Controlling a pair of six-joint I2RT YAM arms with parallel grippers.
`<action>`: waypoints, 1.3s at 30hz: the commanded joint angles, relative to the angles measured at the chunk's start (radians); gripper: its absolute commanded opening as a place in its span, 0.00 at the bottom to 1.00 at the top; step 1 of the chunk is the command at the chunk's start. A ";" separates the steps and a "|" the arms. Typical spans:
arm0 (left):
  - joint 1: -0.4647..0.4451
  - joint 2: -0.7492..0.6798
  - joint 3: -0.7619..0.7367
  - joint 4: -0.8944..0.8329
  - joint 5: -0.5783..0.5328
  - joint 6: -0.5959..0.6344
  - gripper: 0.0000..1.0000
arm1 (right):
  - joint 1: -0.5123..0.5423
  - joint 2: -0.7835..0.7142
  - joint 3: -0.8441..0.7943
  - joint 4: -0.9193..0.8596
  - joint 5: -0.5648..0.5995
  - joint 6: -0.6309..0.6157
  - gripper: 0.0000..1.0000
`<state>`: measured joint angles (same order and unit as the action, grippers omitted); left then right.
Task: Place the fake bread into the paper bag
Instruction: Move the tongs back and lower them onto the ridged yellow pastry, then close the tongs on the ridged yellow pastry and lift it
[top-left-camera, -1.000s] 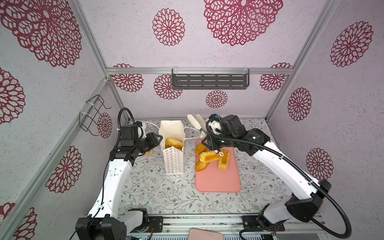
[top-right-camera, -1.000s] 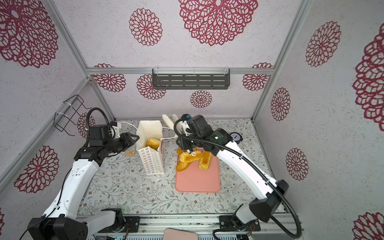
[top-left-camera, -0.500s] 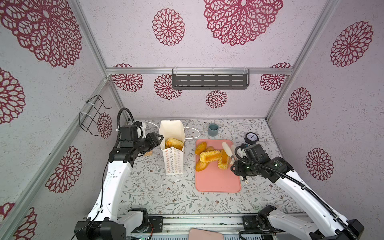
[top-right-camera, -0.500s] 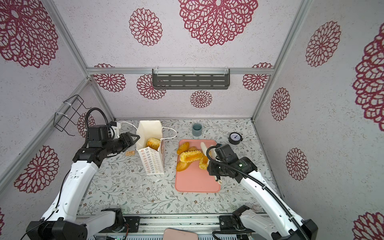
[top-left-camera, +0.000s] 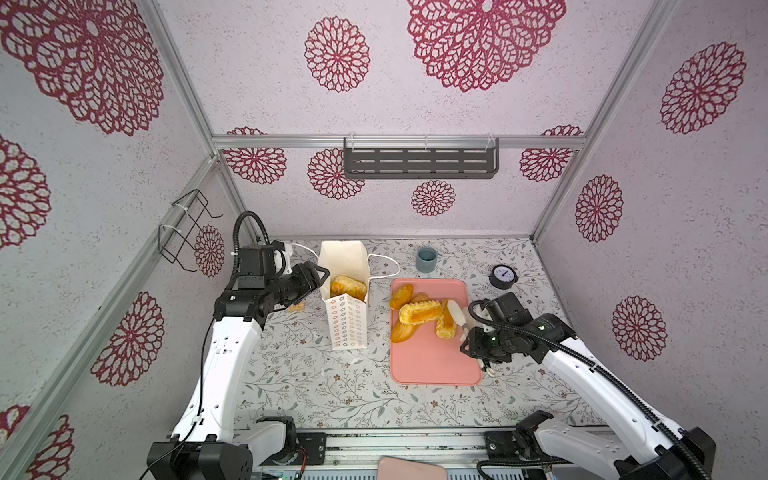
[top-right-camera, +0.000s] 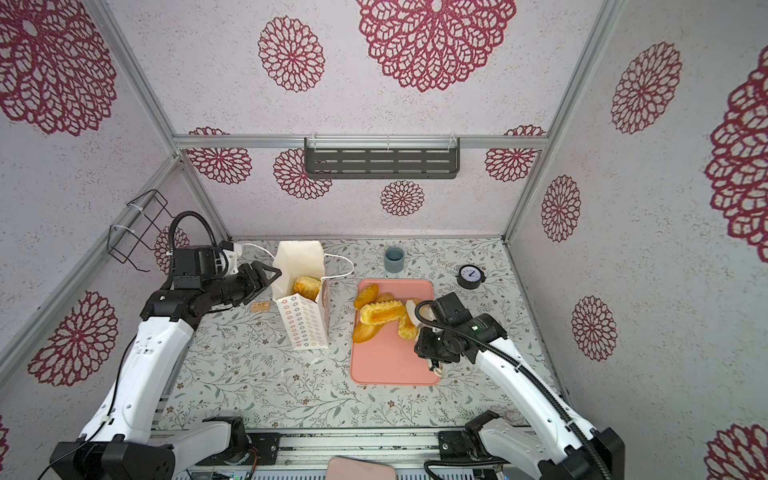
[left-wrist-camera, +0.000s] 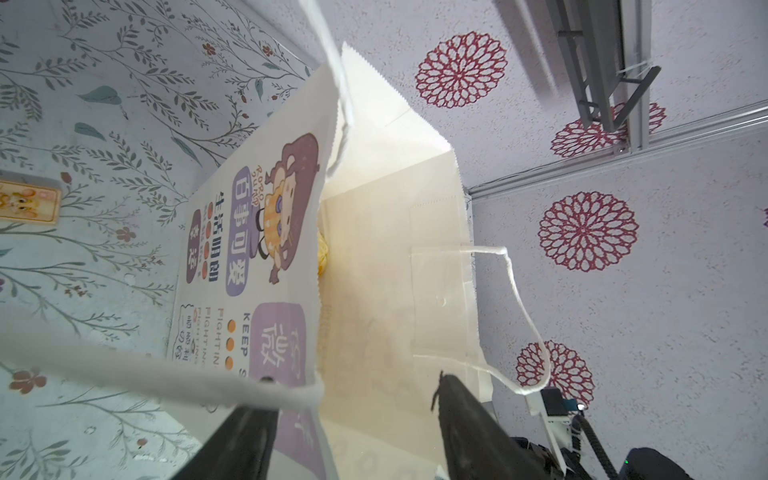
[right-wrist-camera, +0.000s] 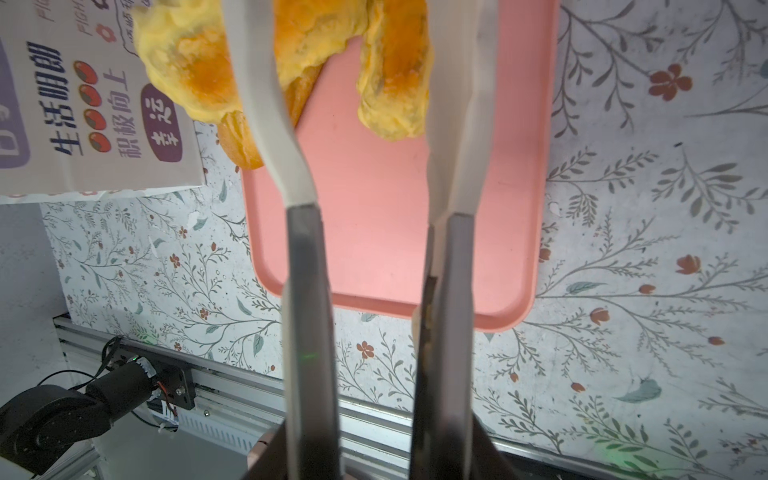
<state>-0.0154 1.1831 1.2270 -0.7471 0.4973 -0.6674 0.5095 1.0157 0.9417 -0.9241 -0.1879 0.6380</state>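
Observation:
The white paper bag (top-left-camera: 347, 328) stands upright left of the pink tray, mouth open, with one piece of fake bread (top-left-camera: 348, 286) inside. Several more golden pieces (top-left-camera: 415, 313) are piled on the tray's far half. My left gripper (left-wrist-camera: 353, 378) is open at the bag's mouth, its fingers on either side of the printed front wall (left-wrist-camera: 249, 249), and a cord handle lies across one finger. My right gripper (top-left-camera: 473, 334) is shut on white-tipped tongs (right-wrist-camera: 453, 124). The tong tips sit apart around an oval piece (right-wrist-camera: 395, 83) at the pile's right edge.
The pink tray (top-left-camera: 432, 365) has its near half bare. A grey-blue cup (top-left-camera: 427, 259) and a round black dial (top-left-camera: 503, 276) stand behind it. A small card (top-left-camera: 297, 307) lies under my left arm. A wire rack (top-left-camera: 187, 232) hangs on the left wall.
My right arm has swung with the tongs from over the tray's far end down to the tray's right side, and now holds there. My left gripper's jaws have widened at the bag.

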 joint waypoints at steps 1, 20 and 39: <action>-0.009 -0.026 -0.030 -0.050 -0.037 0.096 0.62 | -0.006 -0.079 -0.052 0.049 0.012 0.028 0.43; -0.012 -0.053 -0.064 -0.085 0.001 0.123 0.66 | -0.007 -0.127 -0.301 0.251 -0.036 0.089 0.50; -0.031 -0.051 -0.097 0.010 0.015 0.069 0.62 | -0.043 0.068 -0.281 0.361 -0.110 0.076 0.49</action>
<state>-0.0353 1.1332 1.0988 -0.7605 0.5068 -0.5980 0.4767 1.0786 0.6281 -0.5964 -0.2718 0.7094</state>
